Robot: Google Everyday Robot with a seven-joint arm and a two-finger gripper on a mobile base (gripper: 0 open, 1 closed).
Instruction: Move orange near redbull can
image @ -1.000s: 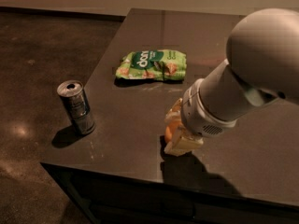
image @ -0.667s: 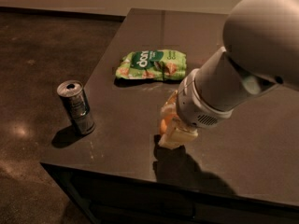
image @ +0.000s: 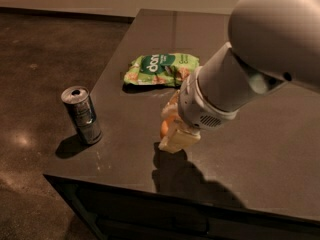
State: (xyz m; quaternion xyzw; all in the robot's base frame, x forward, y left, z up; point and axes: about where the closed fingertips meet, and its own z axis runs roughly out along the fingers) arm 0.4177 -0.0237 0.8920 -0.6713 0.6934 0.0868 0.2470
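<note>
The end effector (image: 173,133) sits just right of the frame's centre, low over the desk (image: 260,149), its pale fingers (image: 178,140) clenched around the orange (image: 164,129). Only a sliver of the fruit shows at the fingers' left edge; whether it touches the desk cannot be told. The thick grey arm runs from there to the upper right corner and casts a dark shadow toward the desk's front edge. The redbull can (image: 82,115) stands upright at centre left, near the desk's left edge, well apart from the orange. A green snack bag (image: 160,70) lies flat above the end effector, toward the upper middle.
</note>
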